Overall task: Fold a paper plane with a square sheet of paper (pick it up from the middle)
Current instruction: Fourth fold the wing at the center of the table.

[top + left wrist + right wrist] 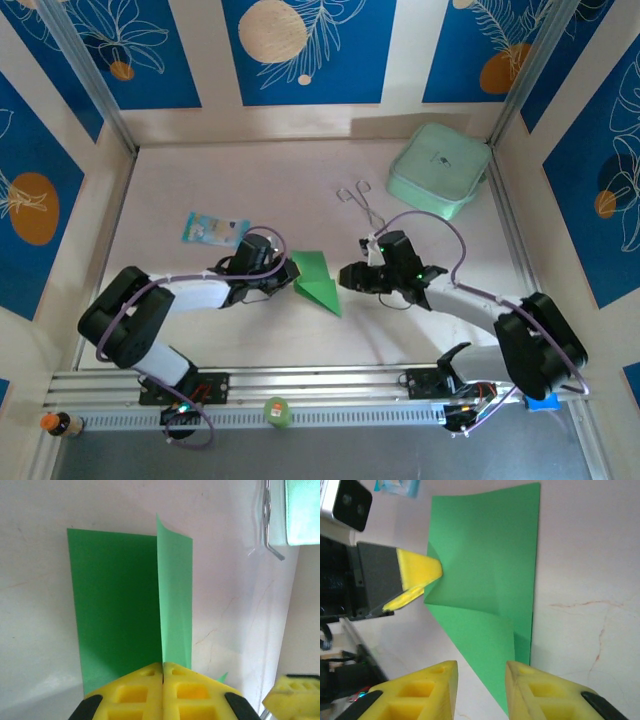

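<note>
Place: a robot lab test cell, boxed in on three sides.
Walls: pale panels [215, 60] with printed blue leaf posters [330, 50].
Frame: aluminium posts [85, 75] and a slotted rail [330, 378] along the near edge.
Surface: bare pale table [250, 170].
Fixtures: left arm [195, 293] and right arm [470, 300] bolted at the rail, purple cables [430, 213] looped along them.

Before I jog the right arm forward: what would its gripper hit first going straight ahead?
The square sheet of paper: its near corner lies below and ahead of the open fingers of the right gripper. The left gripper, pinching that sheet, sits off to one side, likely clear.
</note>
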